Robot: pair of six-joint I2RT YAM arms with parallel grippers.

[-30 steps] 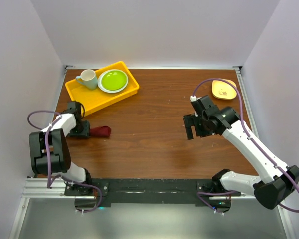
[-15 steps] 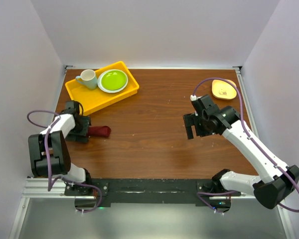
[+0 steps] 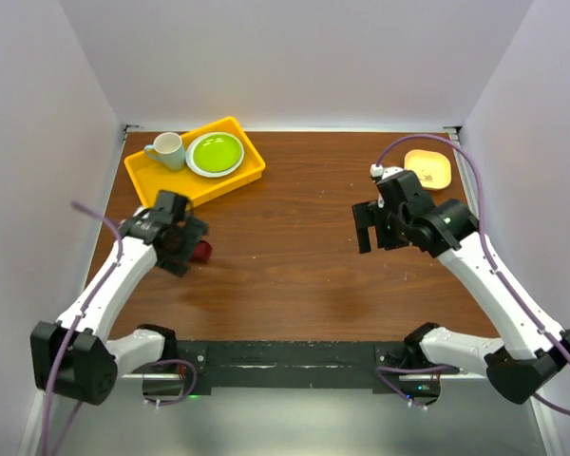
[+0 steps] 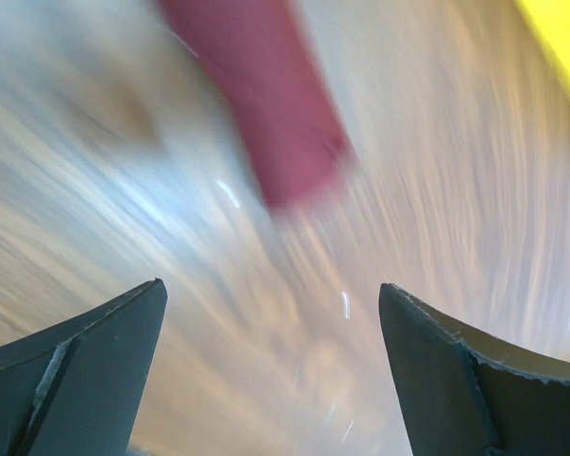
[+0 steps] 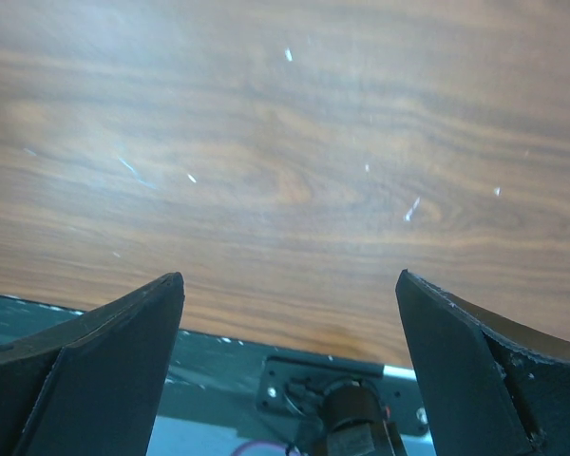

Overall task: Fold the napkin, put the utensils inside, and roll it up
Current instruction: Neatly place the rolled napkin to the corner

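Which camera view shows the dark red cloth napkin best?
Left wrist: the dark red cloth napkin lies unobstructed, though motion-blurred. Top external shows only a sliver beside the left hand; right wrist shows none.

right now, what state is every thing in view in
napkin: rolled up long and narrow, lying on the table, not gripped
left hand: open, empty, near the napkin
right hand: open, empty, over the table
cup: upright in the yellow tray
green plate: flat in the tray, empty
yellow dish: flat on the table, far right
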